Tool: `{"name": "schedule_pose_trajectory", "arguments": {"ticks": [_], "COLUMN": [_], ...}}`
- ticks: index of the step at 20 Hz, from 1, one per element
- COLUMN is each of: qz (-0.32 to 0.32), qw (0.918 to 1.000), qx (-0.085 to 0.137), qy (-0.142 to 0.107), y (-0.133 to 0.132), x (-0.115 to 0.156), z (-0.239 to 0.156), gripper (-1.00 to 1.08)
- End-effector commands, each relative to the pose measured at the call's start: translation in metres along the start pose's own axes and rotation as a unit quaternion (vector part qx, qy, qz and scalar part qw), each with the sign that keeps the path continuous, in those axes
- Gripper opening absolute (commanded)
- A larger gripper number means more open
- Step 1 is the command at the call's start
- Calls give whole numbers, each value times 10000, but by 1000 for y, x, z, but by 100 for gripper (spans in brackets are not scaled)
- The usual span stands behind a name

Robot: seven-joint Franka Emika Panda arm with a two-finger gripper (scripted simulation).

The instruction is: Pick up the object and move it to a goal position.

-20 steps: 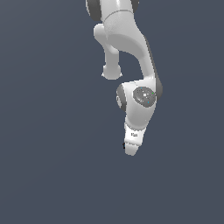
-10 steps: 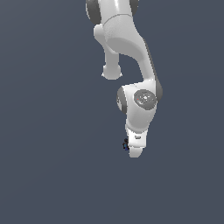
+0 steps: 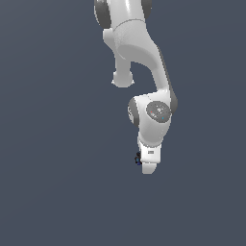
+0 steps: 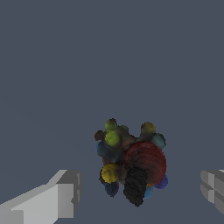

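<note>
The object (image 4: 130, 160) is a dark lump of small balls speckled red, yellow, blue and green. In the wrist view it lies on the grey floor between my two grey fingers (image 4: 57, 197), which stand wide apart and do not touch it. In the exterior view the white arm hangs down over it and only a dark speck of the object (image 3: 138, 158) shows at the exterior view's left of the hand. My gripper (image 3: 148, 169) is open there, with its fingertips hidden behind the hand.
The plain dark grey floor (image 3: 53, 192) fills both views. The arm's white links (image 3: 139, 53) rise from the gripper toward the top of the exterior view.
The arm has lowered slightly. The dark speck of the object still shows beside the hand.
</note>
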State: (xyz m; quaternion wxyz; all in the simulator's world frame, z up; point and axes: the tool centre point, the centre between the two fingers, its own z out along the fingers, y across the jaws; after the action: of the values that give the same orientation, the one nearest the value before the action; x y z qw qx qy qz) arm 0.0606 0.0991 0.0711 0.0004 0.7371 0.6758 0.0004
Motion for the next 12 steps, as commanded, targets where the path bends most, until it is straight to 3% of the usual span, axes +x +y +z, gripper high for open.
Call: {"name": "schedule_pose_trajectory", "arguments": {"ticks": [1,11,12], "qz": [-8,-22,-22], "qw": [10000,10000,10000], "qx": [7,6,6], "qy": [-1,-2,-2], "y": [-1,0,0], "x": [0,0,0], "z": [11,42,42], "gripper": [100,100,-100]}}
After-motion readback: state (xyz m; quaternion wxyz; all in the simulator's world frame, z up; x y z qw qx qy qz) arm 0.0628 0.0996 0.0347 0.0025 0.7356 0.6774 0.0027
